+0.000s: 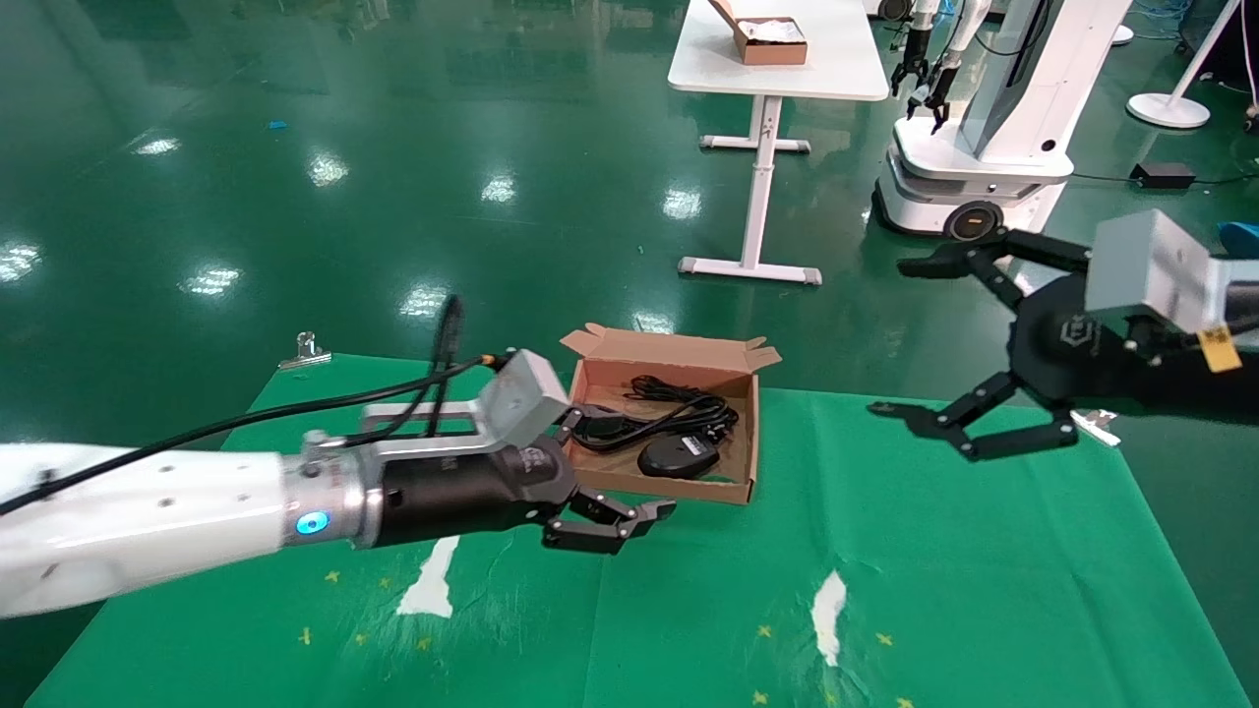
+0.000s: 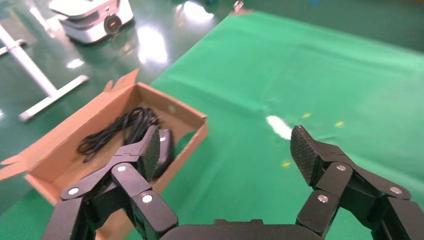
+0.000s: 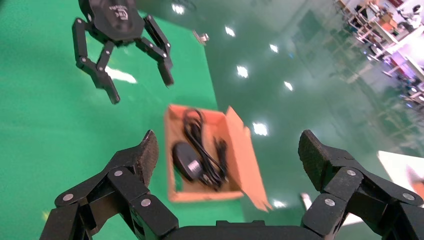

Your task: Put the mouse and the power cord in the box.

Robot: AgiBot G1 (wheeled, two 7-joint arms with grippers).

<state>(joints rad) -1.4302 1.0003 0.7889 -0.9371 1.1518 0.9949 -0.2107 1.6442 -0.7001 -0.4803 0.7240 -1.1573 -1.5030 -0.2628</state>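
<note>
The brown cardboard box (image 1: 745, 462) lies open on the green cloth, its lid flap (image 1: 669, 346) tilted back. Inside it rest the black mouse (image 1: 679, 457) and, behind it, the looped power cord (image 1: 679, 405). My left gripper (image 1: 625, 467) hovers open at the box's near-left corner, empty. The left wrist view shows the box (image 2: 195, 135), the cord (image 2: 120, 127) and the mouse (image 2: 165, 147) partly behind one finger (image 2: 150, 150). My right gripper (image 1: 890, 339) hangs open and empty, raised to the right of the box. The right wrist view looks down on the box (image 3: 172, 125), mouse (image 3: 186, 160) and cord (image 3: 200, 145).
A metal clip (image 1: 307, 349) sits at the table's far-left corner and another (image 1: 1097, 423) at its right edge. Beyond the table stand a white desk (image 1: 777, 59) with a small brown box (image 1: 772, 41) and another robot (image 1: 984, 147). Torn white patches (image 1: 831, 600) mark the cloth.
</note>
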